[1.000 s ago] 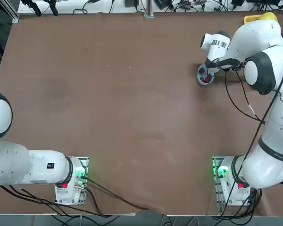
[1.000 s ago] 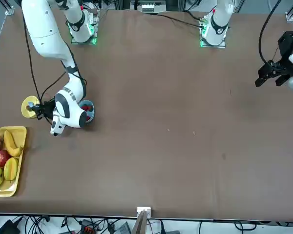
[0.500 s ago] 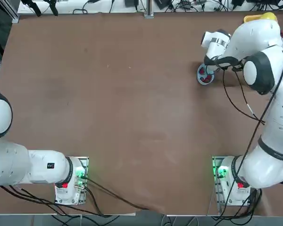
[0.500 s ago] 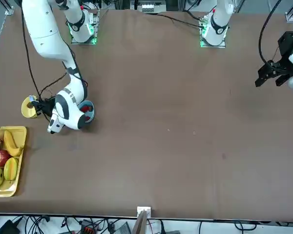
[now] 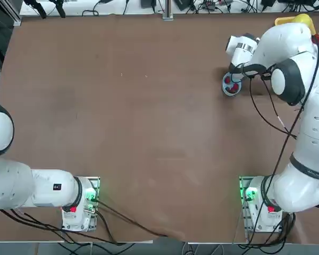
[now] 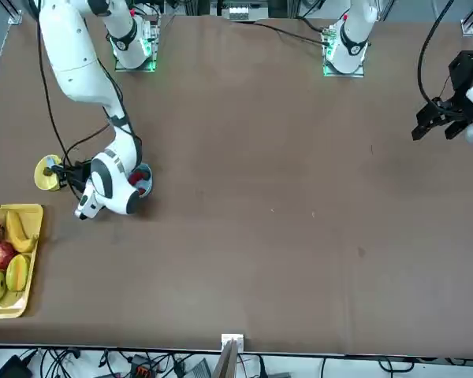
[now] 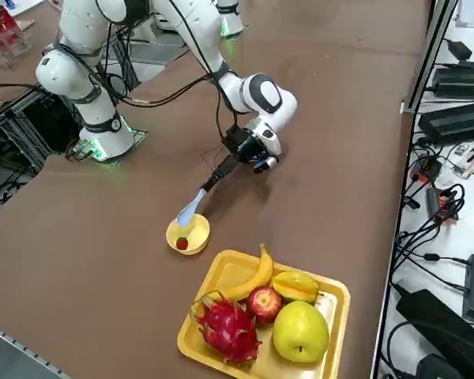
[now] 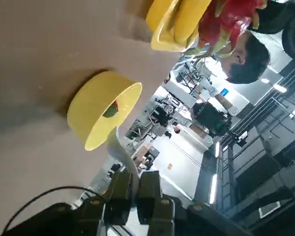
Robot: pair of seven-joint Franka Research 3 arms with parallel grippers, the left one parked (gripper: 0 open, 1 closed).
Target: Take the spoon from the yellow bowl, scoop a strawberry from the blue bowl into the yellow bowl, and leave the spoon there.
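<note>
Currently, strawberries [image 5: 234, 87] fill the blue bowl [image 5: 225, 91], one sits in the yellow bowl [image 7: 177, 227], right claw [image 8: 134, 189] clamping the spoon [image 8: 122, 153].

White rounded arm segments [image 5: 315, 127] are showing dark gray bands; black cables [image 5: 283, 143] are trailing outside; green lights are glowing at the base [image 5: 258, 204].

The overhead and front views share the table top, facing from above and across.
</note>
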